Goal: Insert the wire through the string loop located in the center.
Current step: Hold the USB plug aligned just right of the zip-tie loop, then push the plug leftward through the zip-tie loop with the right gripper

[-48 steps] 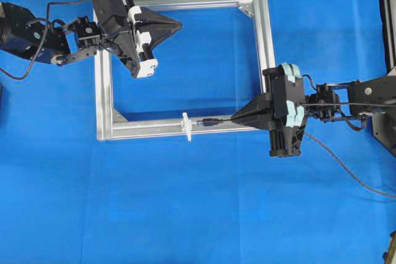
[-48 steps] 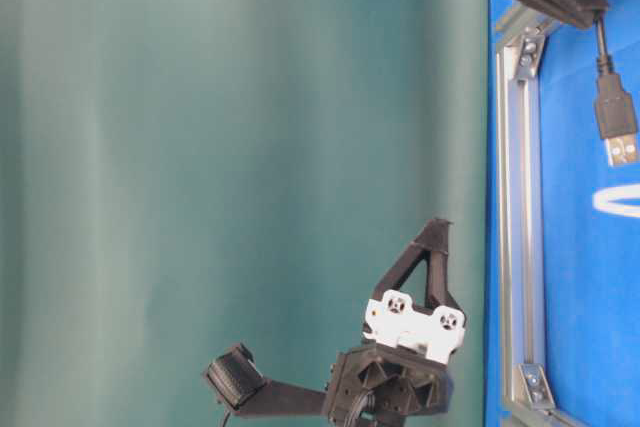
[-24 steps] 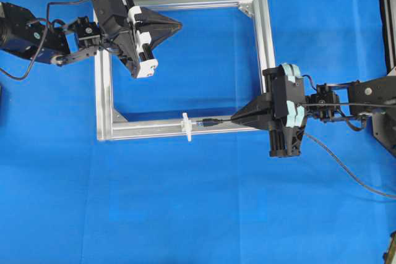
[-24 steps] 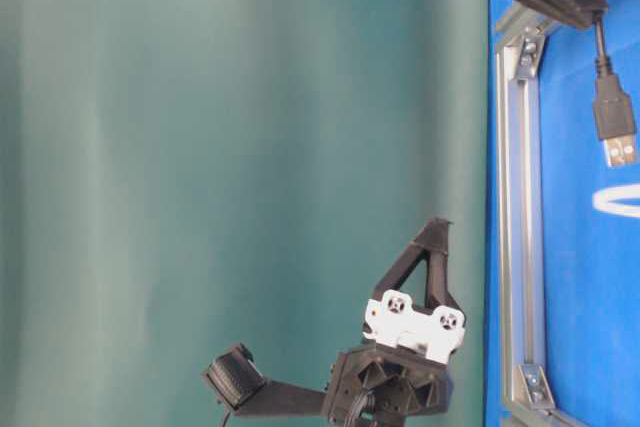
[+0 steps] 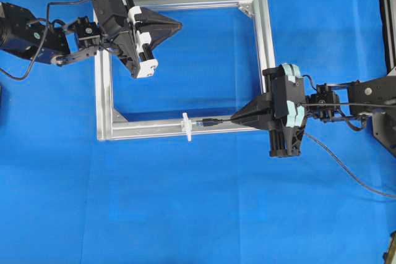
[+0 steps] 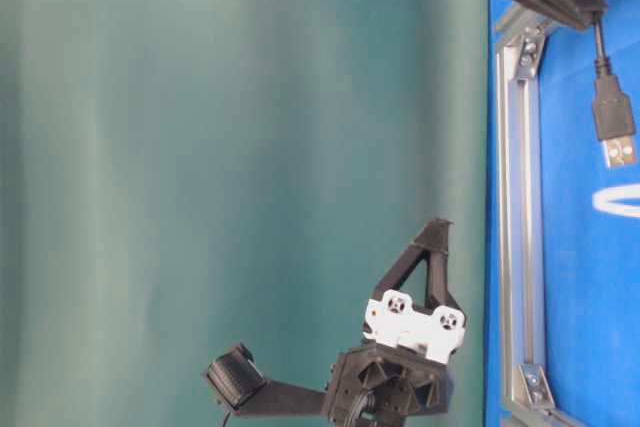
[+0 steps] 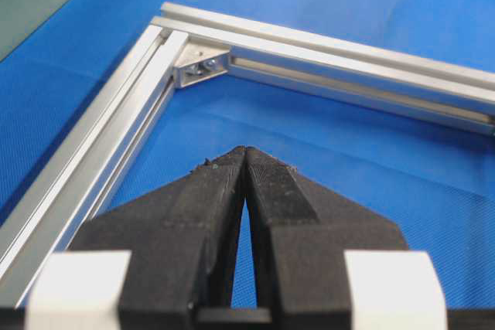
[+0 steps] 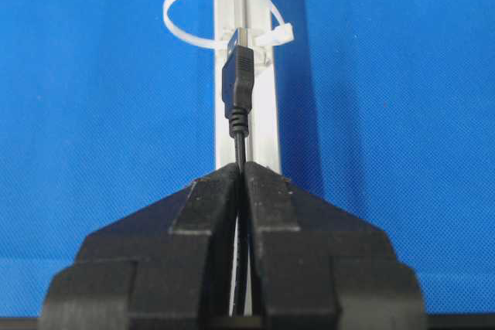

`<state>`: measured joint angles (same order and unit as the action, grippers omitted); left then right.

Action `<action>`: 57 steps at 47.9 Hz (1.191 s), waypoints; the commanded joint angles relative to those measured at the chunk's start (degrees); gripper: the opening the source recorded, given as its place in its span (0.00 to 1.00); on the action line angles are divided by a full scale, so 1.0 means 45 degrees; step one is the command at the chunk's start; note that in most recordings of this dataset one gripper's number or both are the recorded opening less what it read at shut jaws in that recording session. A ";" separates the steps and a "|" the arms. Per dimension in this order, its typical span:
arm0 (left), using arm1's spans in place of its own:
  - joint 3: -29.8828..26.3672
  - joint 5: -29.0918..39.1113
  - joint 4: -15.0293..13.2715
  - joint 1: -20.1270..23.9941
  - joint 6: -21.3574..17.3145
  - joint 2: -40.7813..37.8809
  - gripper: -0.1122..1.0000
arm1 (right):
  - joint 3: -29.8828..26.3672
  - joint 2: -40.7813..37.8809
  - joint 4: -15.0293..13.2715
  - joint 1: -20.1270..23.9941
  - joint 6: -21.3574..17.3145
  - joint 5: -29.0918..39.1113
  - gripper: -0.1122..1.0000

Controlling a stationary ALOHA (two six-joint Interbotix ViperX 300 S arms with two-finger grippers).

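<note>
A square silver frame (image 5: 263, 35) lies flat on the blue table (image 5: 198, 214). On its near bar, about the middle, stands the string loop (image 5: 186, 126), a thin white tie ringed up around the bar.

The right gripper (image 5: 235, 117) hovers over that same bar, its fingers (image 8: 209, 206) pressed together on the wire (image 8: 242, 148). The cord sticks out past the fingertips and ends in a black plug (image 8: 237, 79) with a small metal tip. From the right wrist view the tip sits right at the ring's opening, lined up with it; I can't tell whether it has entered. From overhead the plug (image 5: 209, 123) is just beside the loop, on its right. The rest of the cord trails off the table's right edge.

The left gripper (image 5: 179, 26) hangs inside the frame's far left corner, fingers (image 7: 224, 191) closed tight on nothing, above bare blue cloth.

No brand, label or writing is readable on anything here.
</note>
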<state>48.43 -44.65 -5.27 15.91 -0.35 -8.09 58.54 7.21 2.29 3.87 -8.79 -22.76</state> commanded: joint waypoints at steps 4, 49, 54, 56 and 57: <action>-0.0098 -0.0059 0.0059 -0.0020 0.0020 0.0391 0.10 | -0.0098 0.0098 -0.0020 -0.0039 0.0020 -0.0117 0.08; -0.0117 -0.0078 0.0039 -0.0020 0.0020 0.0391 0.10 | -0.0098 0.0059 -0.0020 -0.0039 0.0020 -0.0137 0.08; -0.0137 -0.0078 0.0039 -0.0020 0.0020 0.0391 0.10 | -0.0137 0.0000 -0.0020 -0.0039 0.0020 -0.0176 0.08; -0.0137 -0.0059 0.0039 -0.0020 0.0020 0.0391 0.10 | -0.0176 -0.0059 -0.0020 -0.0039 0.0020 -0.0195 0.08; -0.0137 -0.0078 0.0039 -0.0020 0.0020 0.0391 0.10 | -0.0215 -0.0117 -0.0020 -0.0020 0.0020 -0.0254 0.08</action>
<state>48.43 -44.65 -5.19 15.91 -0.35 -8.09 58.54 6.59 2.29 3.78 -8.88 -22.94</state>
